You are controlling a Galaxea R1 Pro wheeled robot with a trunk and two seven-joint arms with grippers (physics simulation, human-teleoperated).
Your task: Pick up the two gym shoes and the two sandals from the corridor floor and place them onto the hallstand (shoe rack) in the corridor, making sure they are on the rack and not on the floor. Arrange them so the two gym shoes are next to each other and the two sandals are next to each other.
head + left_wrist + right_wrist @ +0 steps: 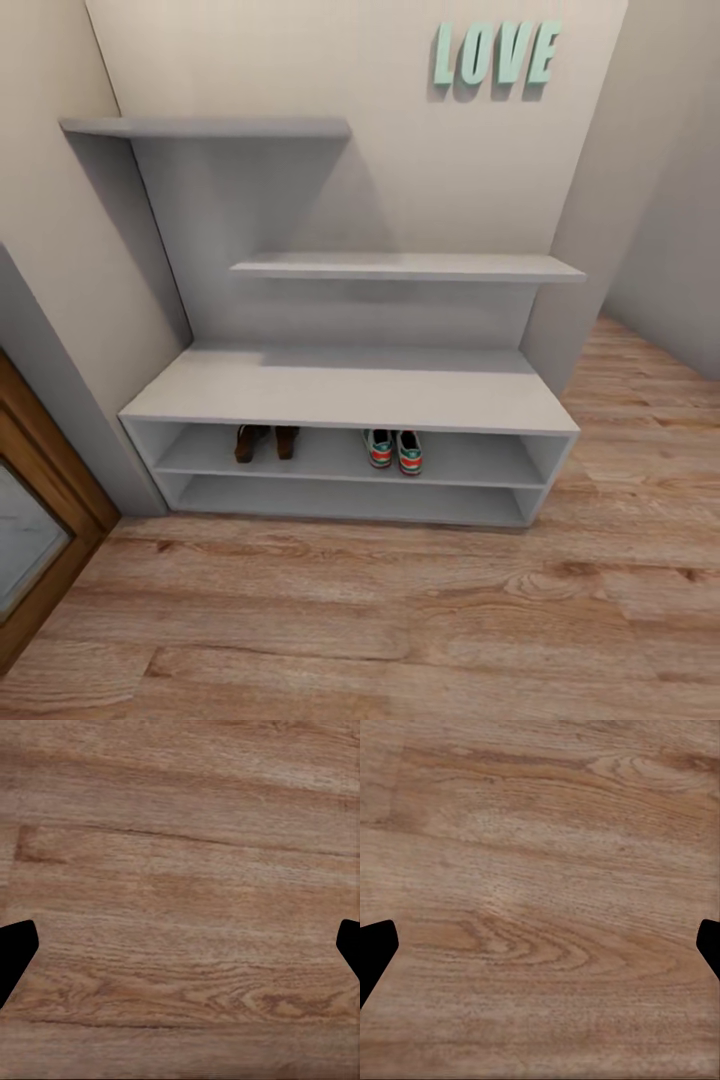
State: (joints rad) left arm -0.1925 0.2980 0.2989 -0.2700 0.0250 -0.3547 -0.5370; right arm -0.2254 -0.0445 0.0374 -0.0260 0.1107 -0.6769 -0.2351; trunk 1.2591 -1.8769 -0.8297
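I am facing the pale grey-white hallstand (350, 392), a low wide unit with two long open shelves under its flat top and two floating shelves on the wall above it. The pair of brown leather sandals (266, 441) is sitting on the hallstand's upper open shelf, towards its left end, the two sandals just beside each other. The pair of white gym shoes with green side stripes and red-orange accents (394, 450) is sitting on that same shelf, right of the sandals and near the hallstand's middle, the two shoes side by side and touching or nearly so. The two pairs are lying well apart from each other. The light brown wood-grain plank floor (380, 620) is stretching out in front of the hallstand. Pale green block letters spelling LOVE (495, 53) are hanging on the wall above the hallstand's right half, and a brown wooden door frame (45, 500) is standing to the hallstand's left. My left fingers (15, 949) are spread wide apart and holding nothing, with floor planks showing between them. My right fingers (375, 949) are likewise spread wide and holding nothing over the planks.
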